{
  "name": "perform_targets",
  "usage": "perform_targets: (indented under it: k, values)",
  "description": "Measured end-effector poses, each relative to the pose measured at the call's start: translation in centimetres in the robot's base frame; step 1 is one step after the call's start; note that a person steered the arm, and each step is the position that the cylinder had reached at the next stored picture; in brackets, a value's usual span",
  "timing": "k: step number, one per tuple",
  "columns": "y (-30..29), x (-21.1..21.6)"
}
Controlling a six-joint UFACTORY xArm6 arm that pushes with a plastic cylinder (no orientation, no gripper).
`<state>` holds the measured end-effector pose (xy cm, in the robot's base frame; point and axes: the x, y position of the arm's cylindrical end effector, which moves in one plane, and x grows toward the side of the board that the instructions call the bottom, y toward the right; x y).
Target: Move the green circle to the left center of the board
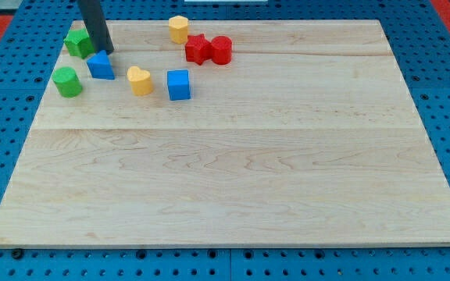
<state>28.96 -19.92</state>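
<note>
Pale wood-grain tabletop (248, 172): green circle (67, 81), a squat cylinder; jawless rod tool's tip (108, 51) beside blue triangle (100, 65).

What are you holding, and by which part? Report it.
Nothing is held. My tip only pushes; it stands between the green star and the blue triangle, above the green circle.

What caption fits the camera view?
My tip rests between the green star and blue triangle, above the green circle.
</note>
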Motion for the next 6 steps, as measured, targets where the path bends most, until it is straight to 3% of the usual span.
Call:
perform_targets:
  k: [2, 4, 5, 6]
  values:
    - [0.8, 3.5]
    - [-3.8, 1.5]
    - [-7.0, 2.3]
    - [-6.5, 5.2]
